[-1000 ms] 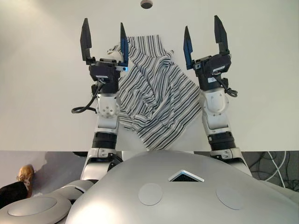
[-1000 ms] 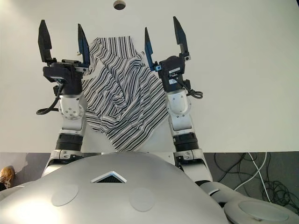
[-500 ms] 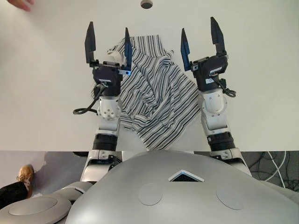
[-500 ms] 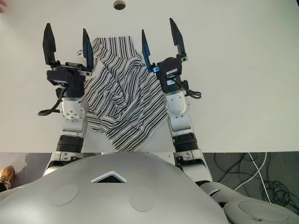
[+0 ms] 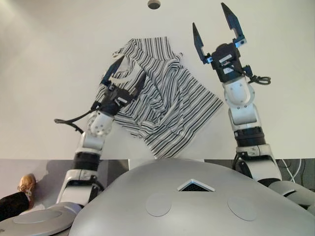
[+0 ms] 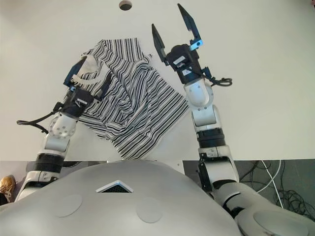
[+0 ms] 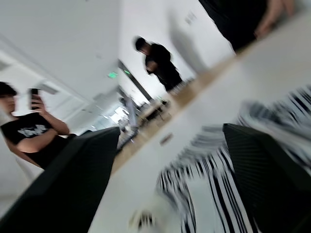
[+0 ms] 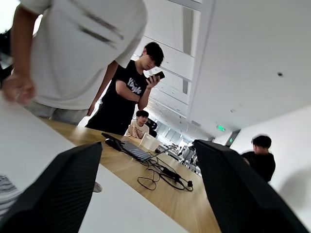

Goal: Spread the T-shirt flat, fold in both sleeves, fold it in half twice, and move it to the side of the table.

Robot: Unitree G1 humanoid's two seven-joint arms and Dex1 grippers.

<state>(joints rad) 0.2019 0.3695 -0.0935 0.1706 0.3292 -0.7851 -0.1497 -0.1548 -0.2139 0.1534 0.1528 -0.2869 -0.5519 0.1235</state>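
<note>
The black-and-white striped T-shirt point(image 5: 165, 105) lies crumpled in the middle of the white table point(image 5: 44, 98). My left gripper point(image 5: 126, 75) is tilted down low over the shirt's left part, near the collar, and stands open. Its wrist view shows striped cloth point(image 7: 209, 194) between the two dark fingers point(image 7: 68, 184). My right gripper point(image 5: 208, 15) is raised above the table, just right of the shirt's far end. It is open and holds nothing, with its fingertips pointing away from me. A scrap of the shirt point(image 8: 5, 194) shows at the edge of the right wrist view.
A small round hole point(image 5: 154, 4) sits in the table beyond the shirt. Bare tabletop stretches to the left and right of the shirt. The table's near edge point(image 5: 39, 159) runs just in front of my arms. Cables point(image 6: 275, 182) lie on the floor at the right.
My left gripper has dropped from upright and tilted down onto the shirt's left part. My right arm has shifted slightly to the right, uncovering the shirt's right corner.
</note>
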